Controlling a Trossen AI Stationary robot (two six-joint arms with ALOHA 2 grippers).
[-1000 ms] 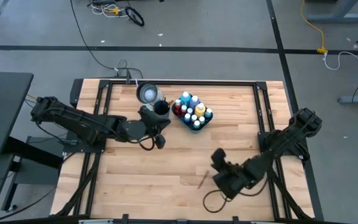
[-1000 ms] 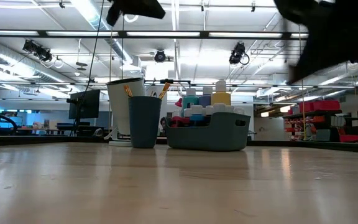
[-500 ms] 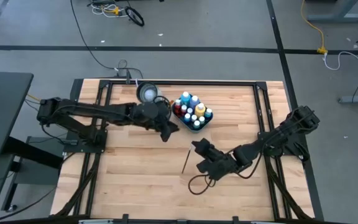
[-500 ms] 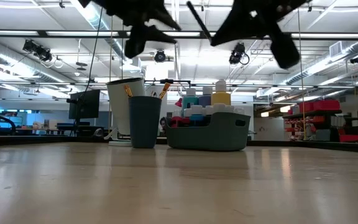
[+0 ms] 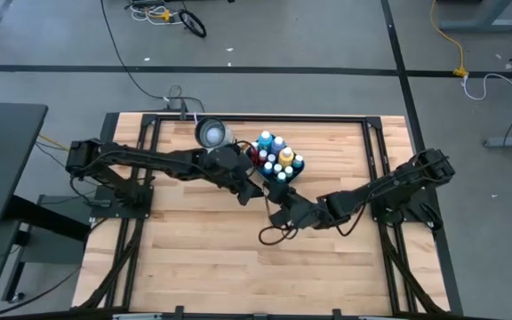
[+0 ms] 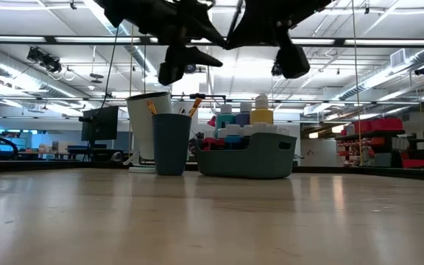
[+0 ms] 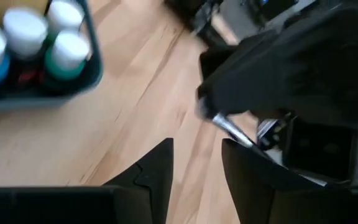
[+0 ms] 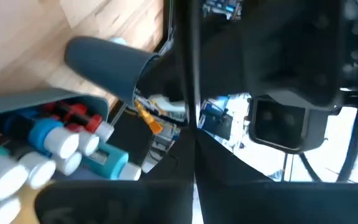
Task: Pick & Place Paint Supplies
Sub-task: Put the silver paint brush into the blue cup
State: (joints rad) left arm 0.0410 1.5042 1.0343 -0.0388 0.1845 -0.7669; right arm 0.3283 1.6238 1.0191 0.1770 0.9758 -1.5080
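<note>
- A thin dark brush (image 8: 193, 93) is clenched in the right end effector (image 5: 278, 206), raised above the desk (image 5: 194, 258) just in front of the teal tray (image 5: 293, 173).
- The left end effector (image 5: 249, 190) is seen parted, grasping nothing, beside the brush.
- Paint bottles (image 5: 274, 153) are stood in the tray, with a dark blue cup (image 6: 171, 143) alongside.

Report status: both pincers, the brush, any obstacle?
Right pincer shut on brush. Left pincer open, facing it beside tray. Arms close together.
</note>
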